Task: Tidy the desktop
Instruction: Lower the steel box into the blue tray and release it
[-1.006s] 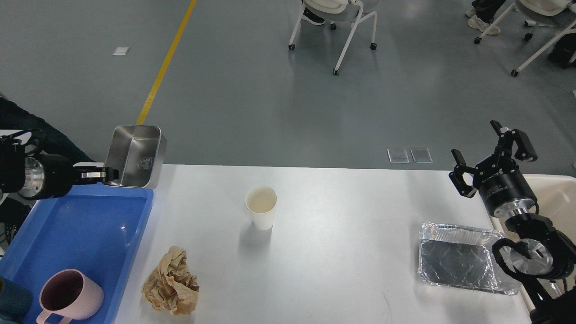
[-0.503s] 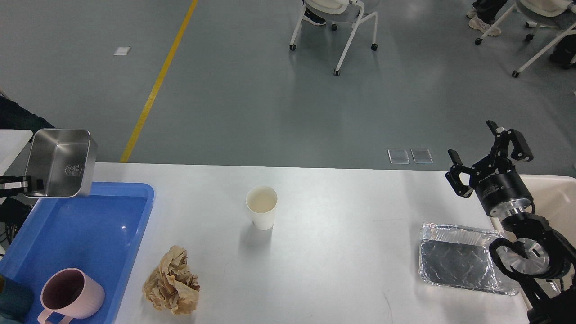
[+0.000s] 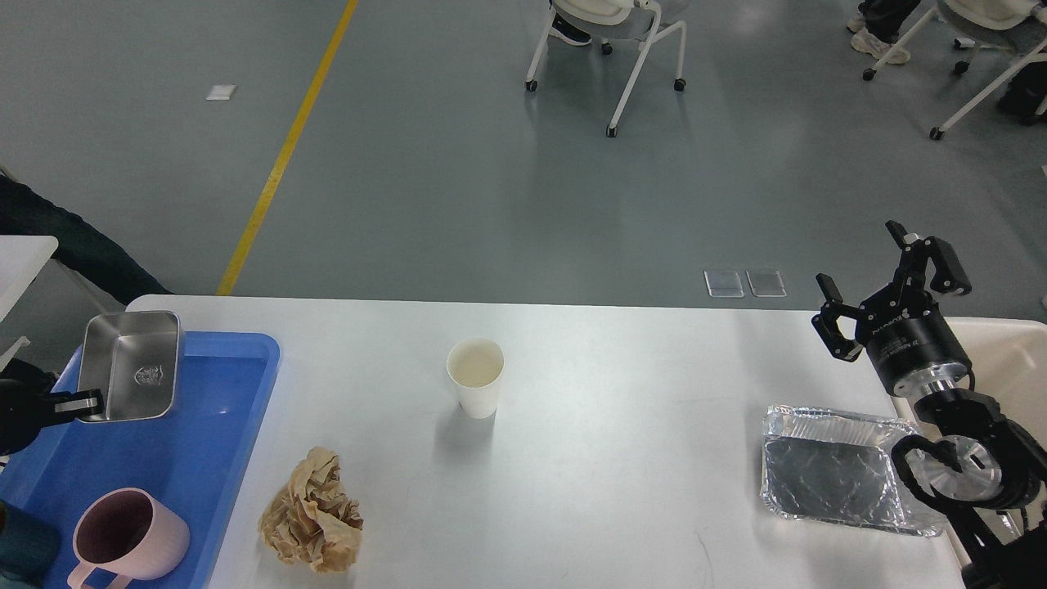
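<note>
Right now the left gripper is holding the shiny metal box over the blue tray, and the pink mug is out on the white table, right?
Not quite. The head view shows the pink mug inside the blue tray, not on the white table. The left gripper does hold the metal box over that tray.

Smooth white desktop [image 3: 622, 458] with a faint satin sheen. Brushed stainless-steel container [image 3: 135, 366], reflective. Glossy blue plastic tray [image 3: 204, 466]. Matt pink mug [image 3: 131, 536]. Crumpled, rough brown paper [image 3: 312, 511]. Matt white paper cup [image 3: 475, 377]. Wrinkled, shiny aluminium-foil tray [image 3: 834, 470]. Black matt gripper [image 3: 887, 282] on a polished metal wrist.
</note>
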Motion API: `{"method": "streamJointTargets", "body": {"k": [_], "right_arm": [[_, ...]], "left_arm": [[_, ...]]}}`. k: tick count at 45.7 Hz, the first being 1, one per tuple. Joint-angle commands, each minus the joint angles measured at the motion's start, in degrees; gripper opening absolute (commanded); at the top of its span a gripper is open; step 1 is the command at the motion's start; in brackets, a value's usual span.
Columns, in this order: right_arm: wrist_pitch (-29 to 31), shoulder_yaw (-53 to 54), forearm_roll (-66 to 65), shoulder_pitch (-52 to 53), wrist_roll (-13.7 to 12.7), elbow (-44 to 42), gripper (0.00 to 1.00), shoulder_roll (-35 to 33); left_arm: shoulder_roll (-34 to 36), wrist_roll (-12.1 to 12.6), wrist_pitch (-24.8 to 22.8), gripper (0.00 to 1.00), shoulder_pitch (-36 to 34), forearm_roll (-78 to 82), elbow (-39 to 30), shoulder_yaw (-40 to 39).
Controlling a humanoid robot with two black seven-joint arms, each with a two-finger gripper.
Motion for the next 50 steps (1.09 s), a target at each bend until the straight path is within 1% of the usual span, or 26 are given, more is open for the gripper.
{"method": "streamJointTargets", "body": {"k": [1, 4, 5, 6, 7, 8, 12, 15, 17, 20, 23, 28, 30, 34, 38, 44, 50], "right_arm": [[0.0, 0.1, -0.1, 0.0, 0.0, 0.0, 1.0, -0.2], [0.0, 0.1, -0.1, 0.0, 0.0, -0.1, 1.0, -0.2], [0.0, 0.1, -0.1, 0.0, 0.0, -0.1, 1.0, -0.2], [0.0, 0.2, 0.0, 0.0, 0.0, -0.1, 1.0, -0.2], [0.0, 0.2, 0.0, -0.1, 0.0, 0.0, 1.0, -0.2], [0.0, 0.3, -0.1, 0.0, 0.0, 0.0, 1.0, -0.2], [0.0, 0.3, 0.0, 0.0, 0.0, 0.0, 1.0, -0.2], [0.0, 0.3, 0.0, -0.1, 0.0, 0.0, 1.0, -0.2], [0.0, 0.3, 0.0, -0.1, 0.0, 0.0, 1.0, -0.2], [0.0, 0.3, 0.0, -0.1, 0.0, 0.0, 1.0, -0.2], [0.0, 0.3, -0.1, -0.1, 0.0, 0.0, 1.0, -0.1], [0.0, 0.2, -0.1, 0.0, 0.0, 0.0, 1.0, 0.2], [0.0, 0.2, 0.0, 0.0, 0.0, 0.0, 1.0, 0.1], [0.0, 0.2, 0.0, -0.1, 0.0, -0.1, 1.0, 0.1], [0.0, 0.1, -0.1, -0.1, 0.0, -0.1, 1.0, 0.1], [0.0, -0.3, 0.0, 0.1, 0.0, 0.0, 1.0, -0.3], [0.0, -0.5, -0.1, 0.2, -0.1, 0.0, 1.0, -1.1]], "left_arm": [[-2.6, 0.2, 1.0, 0.09, 1.9, -3.4, 3.3, 0.4], [-4.1, 0.3, 0.8, 0.14, 2.1, -3.5, 4.6, 0.6], [-4.5, 0.3, 0.8, 0.19, 2.2, -3.5, 4.9, 0.7], [-4.8, 0.4, 0.8, 0.26, 2.5, -3.5, 5.1, 0.7], [-5.2, 0.6, 0.8, 0.37, 2.9, -3.5, 5.2, 0.6], [-5.3, 0.5, 1.0, 0.43, 3.0, -3.5, 5.2, 0.4], [-5.4, 0.3, 0.7, 0.57, 3.1, -3.5, 5.1, 0.0], [-5.2, 0.3, 0.7, 0.73, 2.9, -3.6, 5.1, -0.1], [-4.9, 0.3, 0.7, 0.79, 2.4, -3.6, 5.0, -0.2], [-4.2, 0.0, 0.5, 0.83, 1.8, -4.9, 5.0, -1.4], [-2.8, -0.1, -0.4, 0.88, 0.3, -8.1, 5.0, -4.5], [0.1, -0.3, -4.1, 0.96, -3.4, -16.2, 5.0, -12.9], [0.8, -0.2, -5.5, 0.97, -4.2, -20.4, 5.1, -17.0], [0.9, -0.1, -5.9, 0.97, -4.0, -27.5, 5.0, -23.7], [-0.7, -0.2, -5.8, 0.97, -3.1, -34.7, 4.9, -28.8], [-5.5, -0.3, -5.5, 0.97, 1.7, -52.1, 3.9, -38.1], [-12.3, -0.3, -4.2, 0.97, 6.5, -59.8, 4.0, -49.7]]}}
